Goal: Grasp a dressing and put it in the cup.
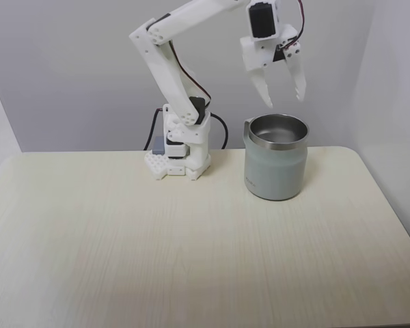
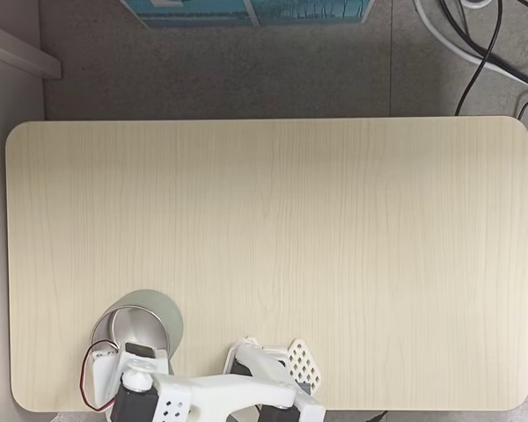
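**White end effector hangs open over the cup**

White plastic makes up the end effector (image 1: 284, 101). In the fixed view from the front it hangs in the air above the cup (image 1: 275, 166). Its two fingers point down and are spread apart. Nothing is between them. The fingertips are above the shiny rim and do not touch it.

The cup is pale grey-green on the outside and steel on the inside. It stands upright on the surface (image 1: 191, 253), near the back edge and to the right of the arm's base (image 1: 180, 154). I cannot see the bottom of the cup's inside from the front, so I cannot tell if the dressing is in there. In the fixed view from above, the wrist covers part of the cup (image 2: 145, 318), and the part of the inside that shows looks like bare steel.

The arm (image 1: 174, 65) goes up from its base, bends, and reaches over to the right. A black cable (image 1: 222, 130) curls behind the base.

The light wood surface has lots of open room. From above, the cup and base sit close to the bottom edge of the surface (image 2: 273, 220), and the rest is bare wood out to its round corners. Past the top edge is grey floor with a blue box (image 2: 246, 10) and some cables (image 2: 484, 53).
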`<state>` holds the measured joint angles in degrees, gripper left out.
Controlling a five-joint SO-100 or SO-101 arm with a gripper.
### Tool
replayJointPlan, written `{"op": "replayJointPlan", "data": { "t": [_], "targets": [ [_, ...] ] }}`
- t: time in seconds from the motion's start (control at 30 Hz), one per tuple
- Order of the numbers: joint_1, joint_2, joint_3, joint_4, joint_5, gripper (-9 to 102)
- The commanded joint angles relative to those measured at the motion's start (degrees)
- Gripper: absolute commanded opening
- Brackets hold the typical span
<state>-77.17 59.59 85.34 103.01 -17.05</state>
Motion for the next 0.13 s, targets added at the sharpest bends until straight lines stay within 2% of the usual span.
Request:
{"op": "replayJointPlan", "data": {
  "t": [0.0,0.1],
  "targets": [
    [0.3,0.2,2.1,1.7,0.4,19],
    [0.5,0.1,2.0,1.7,0.0,19]
  ]
}}
